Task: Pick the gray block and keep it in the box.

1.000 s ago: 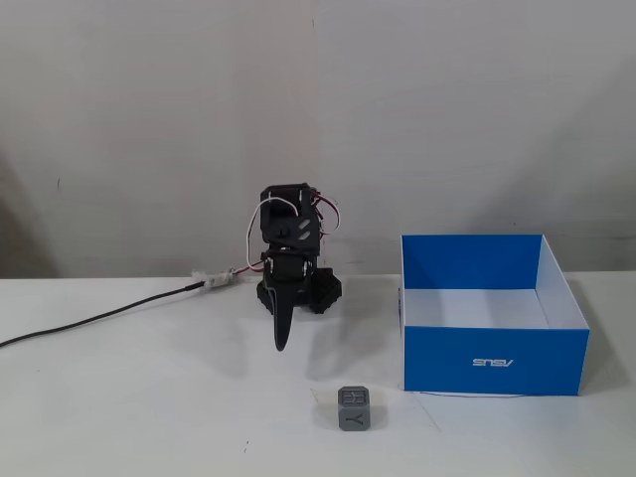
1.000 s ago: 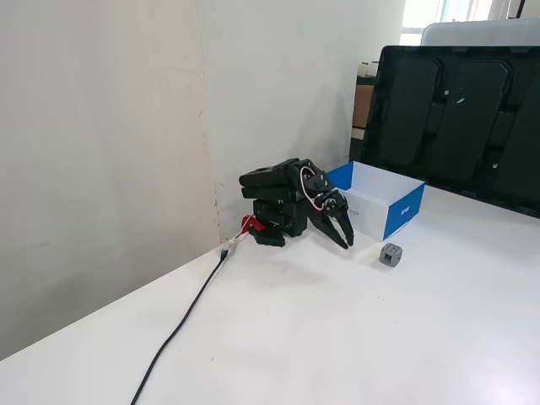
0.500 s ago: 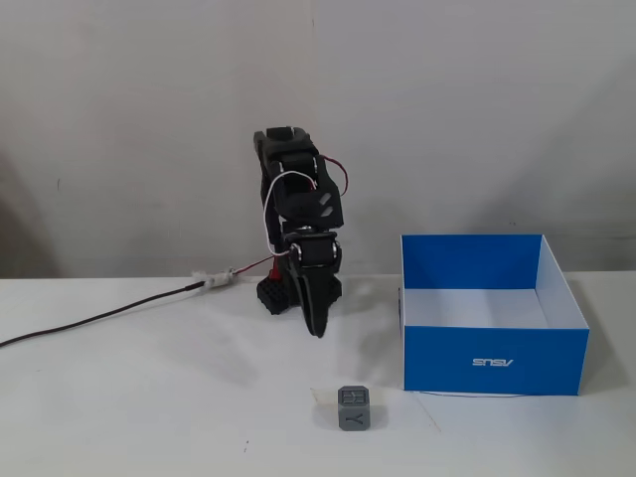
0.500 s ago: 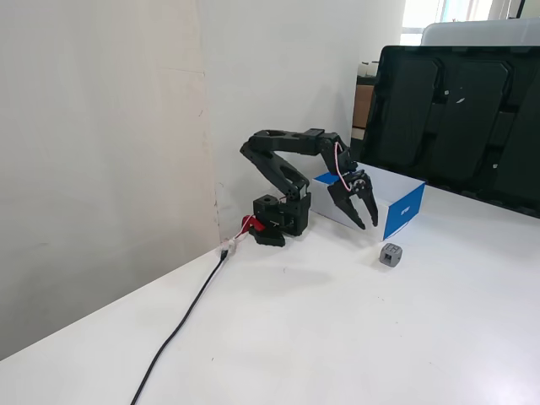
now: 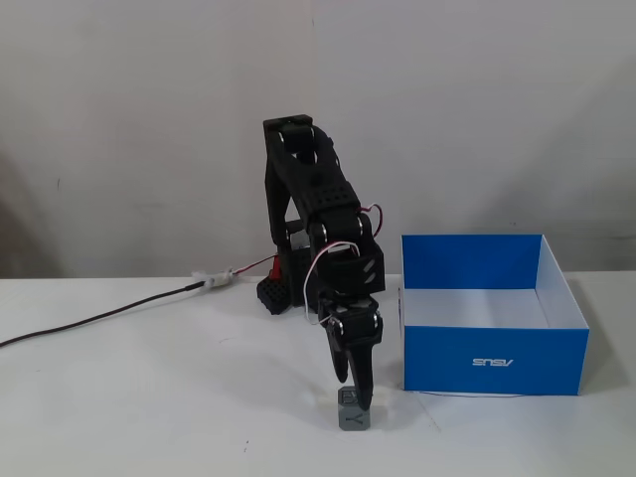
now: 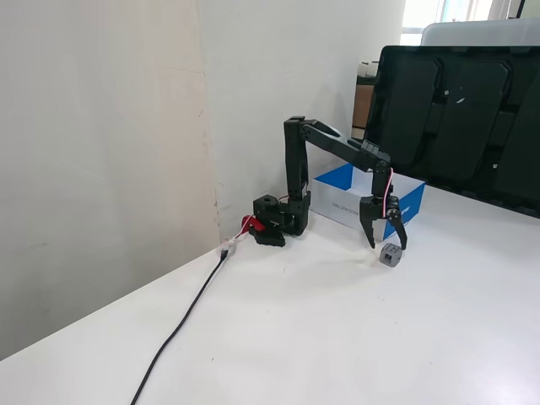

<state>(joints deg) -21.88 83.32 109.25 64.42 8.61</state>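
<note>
The gray block (image 5: pixel 353 414) sits on the white table in front of the arm, a short way left of the box's front corner in a fixed view. It also shows in the other fixed view (image 6: pixel 390 256). The box (image 5: pixel 447 360) is blue and white inside and out, open on top, and appears empty; in a fixed view (image 6: pixel 336 201) it stands behind the arm. My gripper (image 5: pixel 355 394) points straight down just over the block. In a fixed view (image 6: pixel 386 245) its two fingers are spread and straddle the block's top. It holds nothing.
The arm's base (image 5: pixel 278 290) stands at the back near the wall. A black cable (image 5: pixel 99 320) runs left from it across the table. A large dark screen (image 6: pixel 456 118) stands behind the box in a fixed view.
</note>
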